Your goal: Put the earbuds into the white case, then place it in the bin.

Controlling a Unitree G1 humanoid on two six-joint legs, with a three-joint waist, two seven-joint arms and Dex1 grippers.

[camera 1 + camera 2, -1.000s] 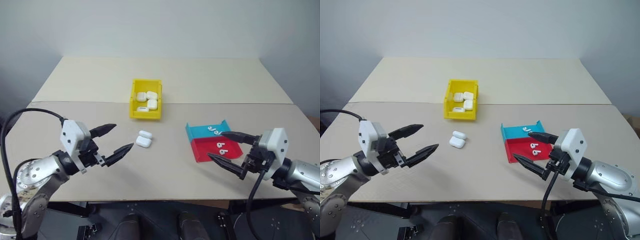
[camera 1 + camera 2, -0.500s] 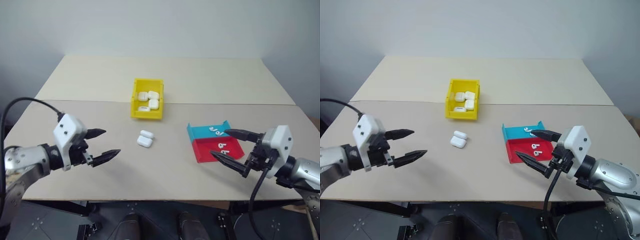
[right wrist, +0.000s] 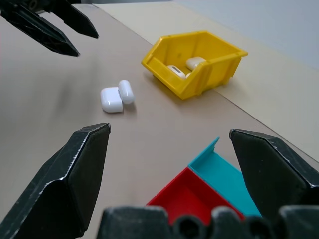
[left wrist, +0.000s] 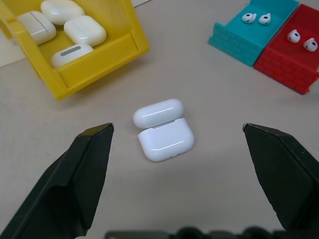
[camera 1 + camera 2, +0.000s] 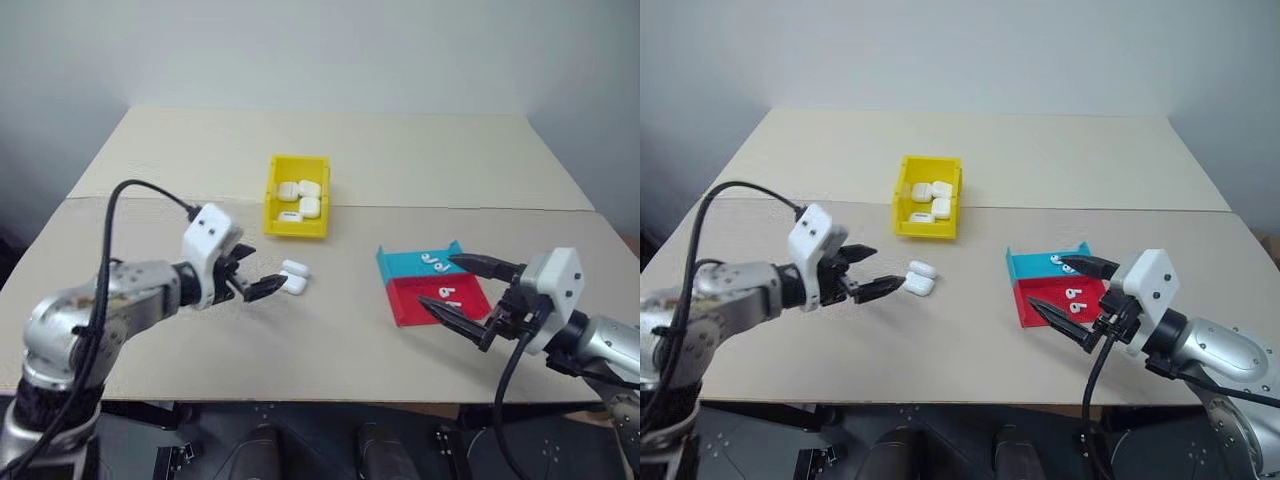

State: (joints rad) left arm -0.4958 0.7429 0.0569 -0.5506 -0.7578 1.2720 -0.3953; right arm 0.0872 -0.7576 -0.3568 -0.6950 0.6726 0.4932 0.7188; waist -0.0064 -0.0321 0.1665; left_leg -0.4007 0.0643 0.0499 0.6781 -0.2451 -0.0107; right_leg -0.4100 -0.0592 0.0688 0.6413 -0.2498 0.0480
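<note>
On the left, the left gripper (image 5: 875, 275) hangs low over the tan table (image 5: 940, 340), its black fingers spread wide and empty, tips just left of the white case (image 5: 919, 281). The case lies on the bare table with its flip lid swung open; in the left wrist view it sits between the two fingers (image 4: 82, 174) but touches neither. Beyond it, toward the far side, stands the yellow bin (image 5: 902, 206) with four other white cases (image 5: 935, 196) inside. Further right, two shallow trays sit side by side and touching: the teal tray (image 5: 1025, 264) farther away, the red tray (image 5: 1035, 304) nearer. Each holds a pair of white earbuds: one pair in the teal tray (image 4: 256, 18), one pair in the red tray (image 4: 301, 40). At the right edge the right gripper (image 5: 1068, 287) hovers above the near right corner of the trays, jaws released and wide apart, holding nothing, pointing left across the table.
</note>
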